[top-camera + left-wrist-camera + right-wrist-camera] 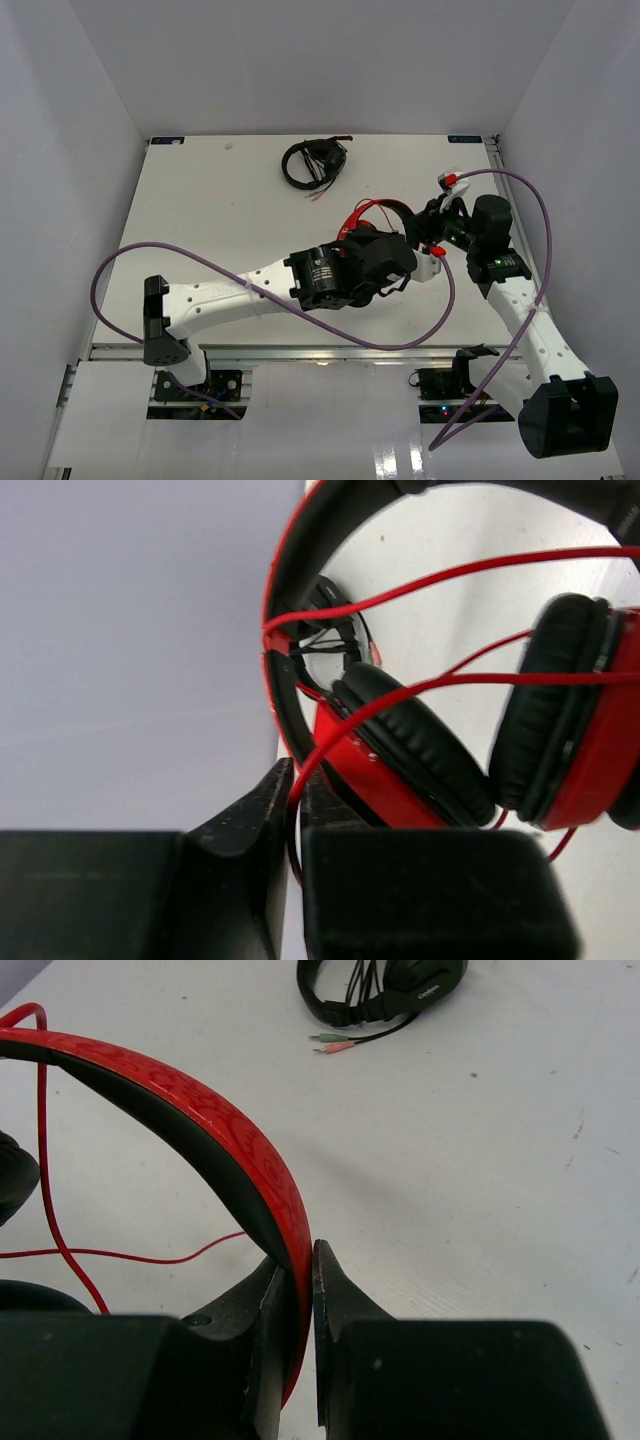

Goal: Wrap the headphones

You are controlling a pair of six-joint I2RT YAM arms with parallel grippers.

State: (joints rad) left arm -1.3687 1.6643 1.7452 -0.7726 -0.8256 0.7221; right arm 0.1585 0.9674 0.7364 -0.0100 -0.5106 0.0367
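Observation:
The red headphones (pixel 368 218) are held up over mid-table between the two arms, mostly hidden by them in the top view. In the left wrist view the earcups (pixel 400 750) with black padding and the headband (pixel 290 610) fill the right half of the frame, with the thin red cable (pixel 440 685) looped across them. My left gripper (pixel 297 780) is shut on the red cable. My right gripper (pixel 298 1265) is shut on the red headband (pixel 230 1140). The cable also trails over the table in the right wrist view (pixel 130 1256).
Smaller black headphones (pixel 313 162) with a coiled cable lie at the back centre of the white table (pixel 220 210); they also show in the right wrist view (pixel 385 990). Purple robot cables (pixel 200 262) arc over both arms. Grey walls enclose the table.

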